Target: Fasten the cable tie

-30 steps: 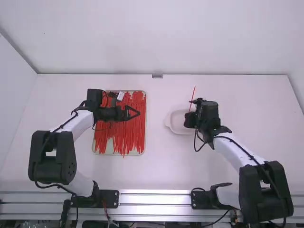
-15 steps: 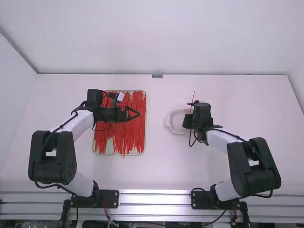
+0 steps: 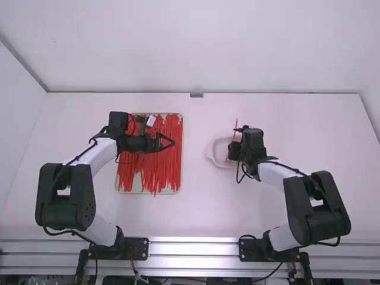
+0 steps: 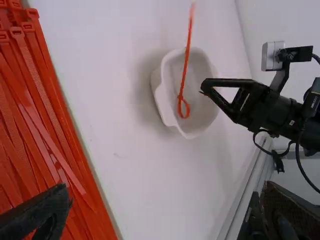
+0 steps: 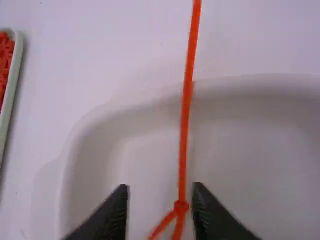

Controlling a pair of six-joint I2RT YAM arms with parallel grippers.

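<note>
My right hand (image 5: pixel 160 210) sits low over the white bowl (image 5: pixel 100 150), released: both fingers stand apart, with a gap much wider than the strap. The cable tie (image 5: pixel 186 125) lies in that gap. Its closed loop and head are right at the fingertips, closer to one finger than the other, and I can't say whether it touches. Its long axis rises steeply from the loop, the tail standing up out of the bowl. The loop looks drawn shut, so I judge this one fastened and let go over the bowl. To back away, I'd retreat along that same axis, since moving sideways could drag the head. My left hand (image 3: pixel 166 141) is well apart, across the counter (image 3: pixel 297 119) above the tray (image 3: pixel 180 154) of loose ties (image 3: pixel 148 169) — it's wide open — so the right is plainly nearer.
</note>
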